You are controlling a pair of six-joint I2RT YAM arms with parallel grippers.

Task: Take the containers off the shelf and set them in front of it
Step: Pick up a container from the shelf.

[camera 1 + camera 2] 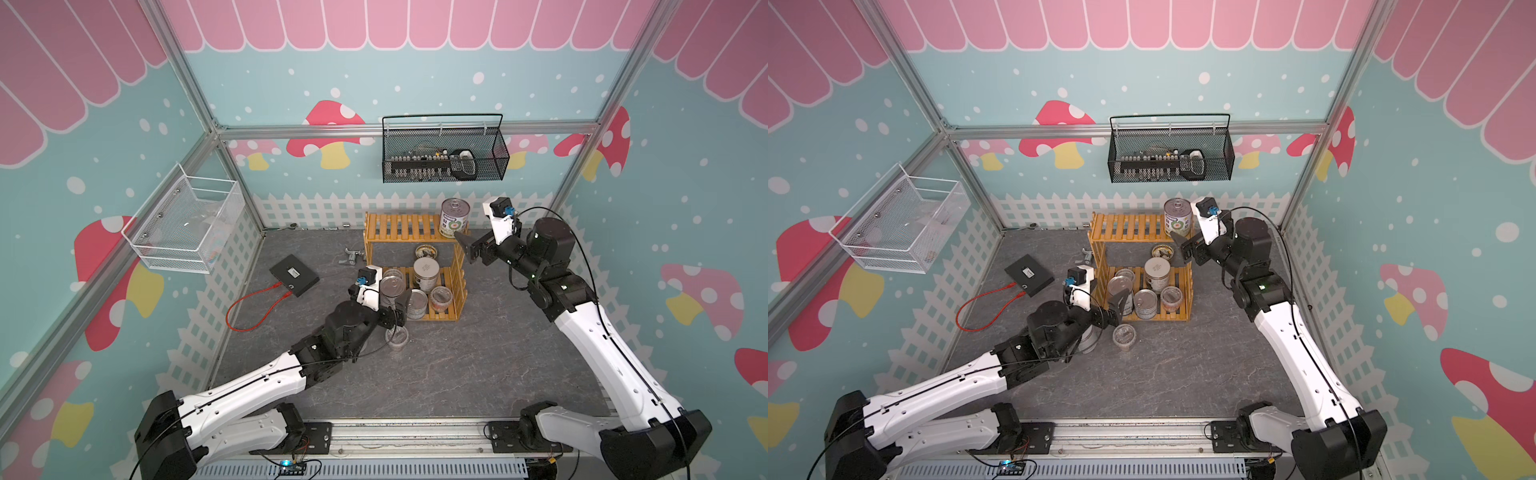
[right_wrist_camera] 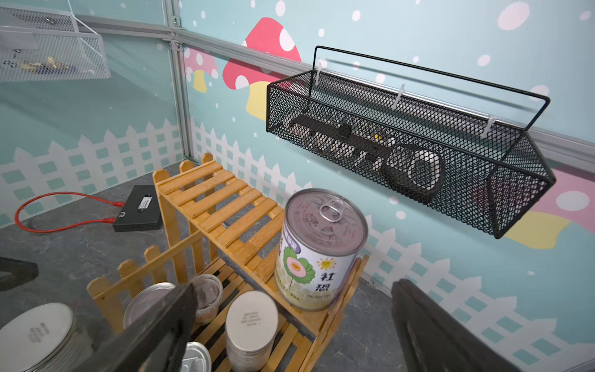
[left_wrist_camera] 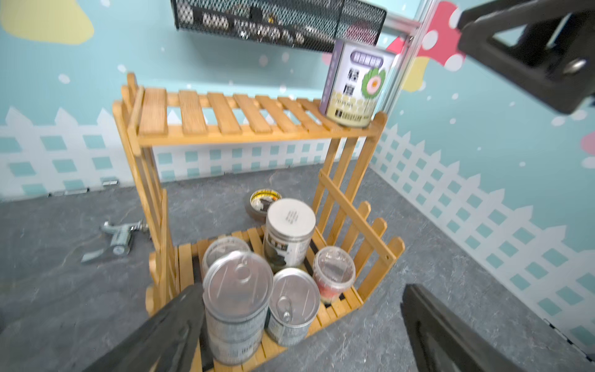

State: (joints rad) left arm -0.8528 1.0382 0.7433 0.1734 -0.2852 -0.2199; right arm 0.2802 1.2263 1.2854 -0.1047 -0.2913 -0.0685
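Eight containers are in view: three pull-tab tins, two white-lidded jars and three clear plastic jars. Six of them sit on the one wooden shelf (image 1: 399,226). A labelled tin (image 1: 454,218) stands alone at the right end of the upper tier. The lower tier holds five: a large tin (image 1: 391,286) and a small tin (image 1: 417,303) at the front, a white-lidded jar (image 1: 426,270) behind them, a clear jar (image 1: 392,274) at the back left and another clear jar (image 1: 440,297) at the right. Two containers stand on the desk (image 1: 457,365) in front of the shelf: a third clear jar (image 1: 1124,336) and a second white-lidded jar (image 2: 35,328), which the left arm mostly hides from above. One gold-rimmed dish (image 1: 425,251) lies on the desk under the upper tier. The left gripper (image 1: 1116,309) hangs at the lower tier's front, its fingers (image 3: 167,328) spread wide and holding nothing, one just beside the large tin. The right gripper (image 1: 471,249) is near the labelled tin, its fingers (image 2: 154,331) also wide and empty. The desk is grey with a stone pattern and also carries one black box (image 1: 294,275) with a red cable (image 2: 64,193) and one small metal part (image 1: 351,255). The walls are teal with mushrooms, white dots, a printed picket fence and pink scallops, set in an aluminium frame. One black mesh basket (image 1: 498,162) hangs on the back wall and one white mesh basket (image 1: 183,249) on the left wall.
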